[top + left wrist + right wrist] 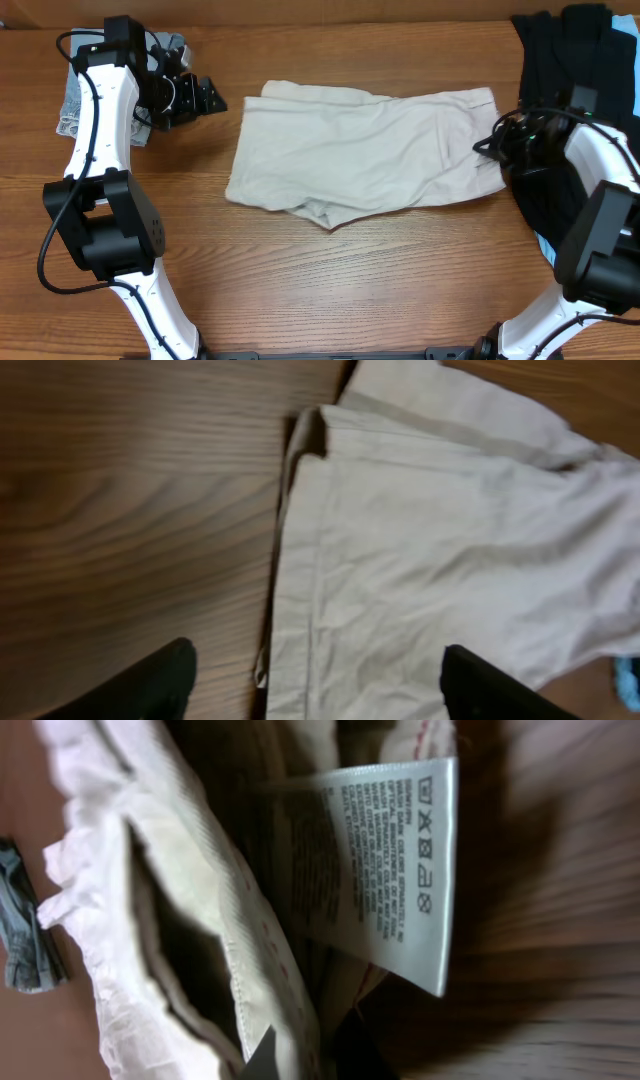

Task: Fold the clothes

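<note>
Overhead: shorts (360,150) mid-worktop (300,290), black clothes (575,50) right, greyish garment (68,108) left; right end effector (484,148) clamped on the shorts' waistband, left end effector (212,96) spread wide, empty.

The left arm (97,112) and the right arm (600,150) share one build: smooth white shells on the long links, blocky matte black housings at every joint. Behind each pair of jaws sits a black wrist block. A thin black cable runs back from it along the white shell and loops free at the joints farthest from the jaws. The left jaws are black with rounded tips; of the right jaws only dark slivers show.
</note>
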Available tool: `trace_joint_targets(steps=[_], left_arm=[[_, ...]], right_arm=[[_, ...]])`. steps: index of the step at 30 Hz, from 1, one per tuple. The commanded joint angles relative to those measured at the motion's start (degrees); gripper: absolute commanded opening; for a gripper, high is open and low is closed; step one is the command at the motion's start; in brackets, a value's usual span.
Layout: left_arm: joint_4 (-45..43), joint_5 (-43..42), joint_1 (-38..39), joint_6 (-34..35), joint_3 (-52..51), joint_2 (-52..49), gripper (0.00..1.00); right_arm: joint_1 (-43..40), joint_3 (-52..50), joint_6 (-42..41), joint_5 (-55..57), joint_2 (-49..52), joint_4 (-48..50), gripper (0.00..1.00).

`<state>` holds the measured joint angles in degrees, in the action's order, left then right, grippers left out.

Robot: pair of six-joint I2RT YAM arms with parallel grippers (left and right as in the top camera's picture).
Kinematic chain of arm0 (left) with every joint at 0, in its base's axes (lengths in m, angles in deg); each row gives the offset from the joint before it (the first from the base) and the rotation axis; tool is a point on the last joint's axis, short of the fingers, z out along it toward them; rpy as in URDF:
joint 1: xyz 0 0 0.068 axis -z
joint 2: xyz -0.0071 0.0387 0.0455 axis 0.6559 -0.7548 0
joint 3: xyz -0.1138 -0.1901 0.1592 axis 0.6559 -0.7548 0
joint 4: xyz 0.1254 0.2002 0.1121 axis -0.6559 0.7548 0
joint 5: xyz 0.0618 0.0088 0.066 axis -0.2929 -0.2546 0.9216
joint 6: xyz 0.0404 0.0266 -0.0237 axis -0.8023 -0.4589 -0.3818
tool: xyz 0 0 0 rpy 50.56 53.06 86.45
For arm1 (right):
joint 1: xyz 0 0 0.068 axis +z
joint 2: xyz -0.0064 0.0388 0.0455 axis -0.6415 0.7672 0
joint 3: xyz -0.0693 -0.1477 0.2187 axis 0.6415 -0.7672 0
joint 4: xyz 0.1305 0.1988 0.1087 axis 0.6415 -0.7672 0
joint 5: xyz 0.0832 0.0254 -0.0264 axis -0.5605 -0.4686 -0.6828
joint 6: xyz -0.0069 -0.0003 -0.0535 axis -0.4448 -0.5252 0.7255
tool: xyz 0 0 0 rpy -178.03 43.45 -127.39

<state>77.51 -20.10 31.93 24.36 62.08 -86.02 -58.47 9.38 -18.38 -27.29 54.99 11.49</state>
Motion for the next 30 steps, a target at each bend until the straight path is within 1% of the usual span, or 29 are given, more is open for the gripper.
trace_joint_targets(steps=[1,3,7,10,15,16,19,23,26,30], left_arm=[[-0.3,-9.9,1.1,-6.9,0.1,1.5,0.85],[-0.3,-8.1,2.1,-9.0,0.0,1.5,0.87],[-1.6,1.0,5.4,-8.8,-2.2,1.5,0.89],[-5.8,1.3,7.3,-8.8,-6.5,1.5,0.90],[-16.1,0.7,9.2,-7.5,-15.6,1.5,0.90],[-17.0,0.6,9.4,-7.5,-16.5,1.5,0.89],[-20.0,0.4,9.5,-7.1,-19.4,1.5,0.85],[-21.5,0.4,9.5,-6.6,-21.1,1.5,0.75],[-21.8,0.5,9.6,-5.7,-21.1,1.5,0.62],[-22.5,0.9,9.9,-5.2,-21.1,1.5,0.52]], right_arm=[[0.3,1.7,1.9,-0.8,-2.4,-0.2,0.04],[0.3,1.7,1.9,-0.8,-2.4,-0.1,0.04],[0.3,1.7,1.9,-0.8,-2.4,-0.1,0.04],[0.3,1.7,1.9,-0.8,-2.4,-0.1,0.04],[0.3,1.7,1.9,-0.6,-2.4,-0.1,0.04],[0.3,1.7,1.9,-0.6,-2.4,-0.1,0.04],[0.3,1.7,1.9,-0.3,-2.4,-0.1,0.04],[0.4,1.7,1.9,0.5,-2.4,-0.1,0.04],[0.6,1.7,1.9,0.5,-2.4,0.1,0.04],[0.6,1.7,1.9,1.1,-2.4,0.2,0.04]])
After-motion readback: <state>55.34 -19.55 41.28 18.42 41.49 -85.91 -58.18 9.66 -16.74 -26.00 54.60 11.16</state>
